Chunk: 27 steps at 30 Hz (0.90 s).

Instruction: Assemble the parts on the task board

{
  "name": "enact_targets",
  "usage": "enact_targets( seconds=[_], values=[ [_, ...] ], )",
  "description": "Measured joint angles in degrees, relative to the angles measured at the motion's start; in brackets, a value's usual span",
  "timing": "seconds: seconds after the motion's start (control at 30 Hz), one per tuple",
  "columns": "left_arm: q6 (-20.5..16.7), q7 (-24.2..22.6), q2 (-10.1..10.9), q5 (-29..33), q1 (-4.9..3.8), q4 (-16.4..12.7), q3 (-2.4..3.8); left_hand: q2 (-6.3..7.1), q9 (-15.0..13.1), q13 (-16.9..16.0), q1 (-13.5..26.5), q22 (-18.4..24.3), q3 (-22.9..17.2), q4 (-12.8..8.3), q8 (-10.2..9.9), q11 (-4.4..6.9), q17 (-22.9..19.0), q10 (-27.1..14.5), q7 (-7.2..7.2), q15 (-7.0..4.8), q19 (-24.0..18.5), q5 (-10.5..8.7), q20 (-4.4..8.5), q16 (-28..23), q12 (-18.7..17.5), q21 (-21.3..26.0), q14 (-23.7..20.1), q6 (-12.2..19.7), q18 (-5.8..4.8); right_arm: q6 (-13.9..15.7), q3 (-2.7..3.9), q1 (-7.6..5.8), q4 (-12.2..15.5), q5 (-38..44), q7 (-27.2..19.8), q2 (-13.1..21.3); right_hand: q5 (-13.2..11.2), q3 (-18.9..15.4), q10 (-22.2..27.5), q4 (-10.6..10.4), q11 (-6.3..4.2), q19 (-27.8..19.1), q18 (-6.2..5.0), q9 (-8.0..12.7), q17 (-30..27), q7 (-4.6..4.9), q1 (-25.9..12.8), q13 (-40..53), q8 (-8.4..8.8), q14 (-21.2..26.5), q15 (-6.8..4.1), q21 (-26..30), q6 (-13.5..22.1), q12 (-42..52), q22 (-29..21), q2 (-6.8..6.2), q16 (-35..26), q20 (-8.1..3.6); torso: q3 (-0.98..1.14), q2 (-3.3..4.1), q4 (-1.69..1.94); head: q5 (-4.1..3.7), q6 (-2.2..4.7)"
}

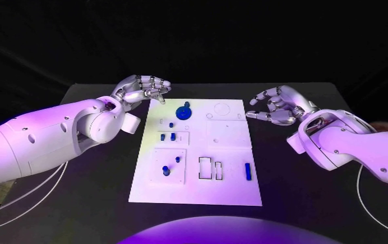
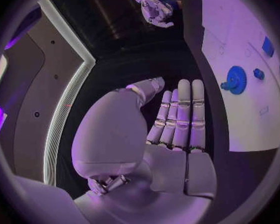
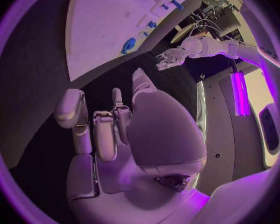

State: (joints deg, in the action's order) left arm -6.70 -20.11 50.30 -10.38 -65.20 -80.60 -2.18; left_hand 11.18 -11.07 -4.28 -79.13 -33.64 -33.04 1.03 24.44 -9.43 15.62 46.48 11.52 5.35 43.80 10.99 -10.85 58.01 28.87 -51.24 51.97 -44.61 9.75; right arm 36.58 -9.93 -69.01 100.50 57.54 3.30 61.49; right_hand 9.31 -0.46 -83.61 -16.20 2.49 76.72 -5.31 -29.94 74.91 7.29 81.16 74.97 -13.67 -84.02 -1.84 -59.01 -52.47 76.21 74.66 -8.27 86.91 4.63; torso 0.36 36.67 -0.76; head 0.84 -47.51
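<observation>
Head view: the white task board (image 1: 230, 190) lies in the middle of the black surface (image 1: 81, 210). At its far end sits a blue gear (image 1: 183, 112). Nearer are two small blue pegs (image 1: 167, 137) in a recessed panel, two more blue pieces (image 1: 170, 165) in the panel below, and a blue bar (image 1: 247, 170) lying near the board's near right edge, beside two unfilled slots. The left hand (image 1: 144, 90) hovers at the board's far left corner, fingers held out nearly straight, holding nothing. The right hand (image 1: 276, 105) hovers off the far right corner, fingers loosely bent and apart, also holding nothing.

Left wrist view: the left hand (image 2: 177, 119) shows its fingers laid close together over the dark surface, nothing in them. The gear (image 2: 235, 79) sits on the board (image 2: 239, 129) just beyond.

Right wrist view: the right hand (image 3: 109, 129) has its fingers spread and bare, with the board (image 3: 102, 25) ahead.

By my reading the assembly is partly done: some pieces look seated, while the bar and several recesses remain.
</observation>
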Motion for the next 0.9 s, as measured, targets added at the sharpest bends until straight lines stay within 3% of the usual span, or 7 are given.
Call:
enact_targets(
  seconds=[0.13, 0.2, 0.33, 0.37, 0.4, 0.47, 0.9],
  values=[
    [-0.6, -0.6, 0.0, 0.6, 0.00, 0.1, 0.00, -0.22, 0.2, 0.1, 0.2, 1.2, 0.1, 0.1, 0.5, 0.00, -1.1, 0.0, -0.08, 0.19, -0.3, 0.00, -0.29, -2.2, 0.6, 1.9, -0.6, 0.1, 0.00, 0.9, 0.00, -0.38, -2.2, -3.0, -1.7, -0.6, 0.0, 0.0, 1.2, 0.0, 0.19, -1.5, -0.90, -0.1, -0.1, 0.21, 1.0, 0.2, 0.40, 0.0, 0.00, 2.9, 0.2, -2.3, -1.4, 0.51, -1.0, 0.19, 0.00, 0.02, -0.01, -0.24, 0.49],
    [-0.9, -0.9, -0.1, 0.9, 0.00, 0.1, 0.00, -0.22, 0.3, 0.1, 0.2, 1.6, 0.2, 0.2, 0.5, 0.00, -1.4, 0.0, -0.08, 0.19, -0.3, 0.00, -0.30, -2.9, 0.6, 2.5, -0.6, 0.1, 0.00, 1.4, 0.00, -0.52, -3.5, -5.1, -2.8, -1.0, 0.0, 0.0, 2.8, 0.0, 0.30, -3.2, -1.80, -0.1, -2.4, 0.39, 1.3, 0.4, 0.90, 0.2, 0.21, 6.9, 0.4, -5.2, -3.4, 0.80, -2.2, 0.25, 0.00, 0.03, -0.01, -0.31, 0.63],
    [-1.5, -1.4, -0.1, 1.4, 0.00, 0.2, 0.01, -0.22, 0.3, 0.1, 0.2, 1.9, 0.2, 0.2, 0.8, 0.00, -1.7, 0.0, -0.08, 0.40, -0.3, 0.00, -0.30, -3.3, 0.8, 2.7, -0.8, 0.1, 0.00, 2.3, 0.00, -0.82, -6.2, -10.2, -5.3, -1.8, 0.0, 0.0, 4.5, 0.0, 0.42, -4.8, -1.93, 0.2, -5.3, 0.40, 2.9, 1.3, 1.73, 0.1, 0.37, 10.9, 0.4, -9.0, -5.4, 1.31, -3.7, 0.33, 0.01, 0.03, -0.01, -0.43, 0.89],
    [-1.6, -1.5, -0.1, 1.5, 0.00, 0.2, 0.01, -0.22, 0.3, 0.1, 0.2, 1.9, 0.2, 0.2, 0.8, 0.00, -1.7, 0.0, -0.08, 0.40, -0.3, 0.00, -0.30, -3.4, 0.8, 2.7, -0.8, 0.1, 0.00, 2.5, 0.00, -0.87, -6.7, -11.4, -6.0, -2.0, 0.0, 0.0, 5.7, 0.0, 0.22, -5.6, -2.69, 0.3, -6.7, 0.39, 3.9, -0.6, 1.83, 0.2, 0.45, 12.9, 0.4, -12.1, -6.5, 2.09, -4.5, 0.29, 0.01, 0.03, -0.01, -0.44, 0.93],
    [-1.7, -1.6, -0.1, 1.6, 0.00, 0.2, 0.01, -0.22, 0.3, 0.1, 0.2, 1.9, 0.2, 0.2, 0.8, 0.00, -1.7, 0.0, -0.08, 0.40, -0.3, 0.00, -0.30, -3.4, 0.8, 2.9, -0.8, 0.1, 0.00, 2.6, 0.00, -0.90, -7.0, -12.2, -6.3, -2.1, 0.0, 0.1, 6.4, 0.1, 0.24, -6.3, -2.69, 0.5, -7.9, 0.39, 4.4, -2.3, 1.94, 0.2, 0.44, 14.7, 0.4, -13.2, -7.4, 2.55, -5.2, 0.29, 0.02, 0.03, -0.01, -0.44, 0.98],
    [-1.9, -1.8, -0.1, 1.7, 0.00, 0.2, 0.01, -0.22, 0.3, 0.1, 0.2, 2.0, 0.2, 0.2, 0.8, 0.00, -1.8, 0.0, -0.08, 0.40, -0.3, 0.00, -0.30, -3.4, 1.0, 3.0, -0.8, 0.1, 0.00, 2.9, 0.00, -0.98, -7.9, -14.6, -7.5, -2.4, 0.0, 0.3, 8.0, 0.3, 0.37, -7.8, -3.58, 0.8, -10.3, 0.33, 4.8, -3.1, 2.28, 0.2, 0.44, 18.5, 0.0, -15.9, -9.4, 2.30, -6.7, 0.23, 0.02, 0.03, -0.01, -0.43, 1.03],
    [-2.9, -2.7, -0.3, 2.5, 0.00, 0.4, 0.01, -0.23, 0.4, 0.1, 0.2, 2.1, 0.2, 0.2, 0.8, 0.00, -1.9, 0.4, -0.08, 0.40, -0.3, 0.00, -0.30, -3.7, 1.1, 3.2, -0.8, 0.1, 0.00, 3.6, 0.00, -1.17, -10.2, -23.6, -12.0, -3.6, 0.0, 0.5, 8.7, 0.2, 0.29, -8.1, -3.57, 1.3, -11.1, 0.40, 5.7, -2.5, 2.82, 0.2, 0.45, 20.4, -0.4, -18.0, -10.7, 2.45, -7.3, 0.29, 0.02, 0.03, -0.04, -0.27, 1.25]
  ],
)
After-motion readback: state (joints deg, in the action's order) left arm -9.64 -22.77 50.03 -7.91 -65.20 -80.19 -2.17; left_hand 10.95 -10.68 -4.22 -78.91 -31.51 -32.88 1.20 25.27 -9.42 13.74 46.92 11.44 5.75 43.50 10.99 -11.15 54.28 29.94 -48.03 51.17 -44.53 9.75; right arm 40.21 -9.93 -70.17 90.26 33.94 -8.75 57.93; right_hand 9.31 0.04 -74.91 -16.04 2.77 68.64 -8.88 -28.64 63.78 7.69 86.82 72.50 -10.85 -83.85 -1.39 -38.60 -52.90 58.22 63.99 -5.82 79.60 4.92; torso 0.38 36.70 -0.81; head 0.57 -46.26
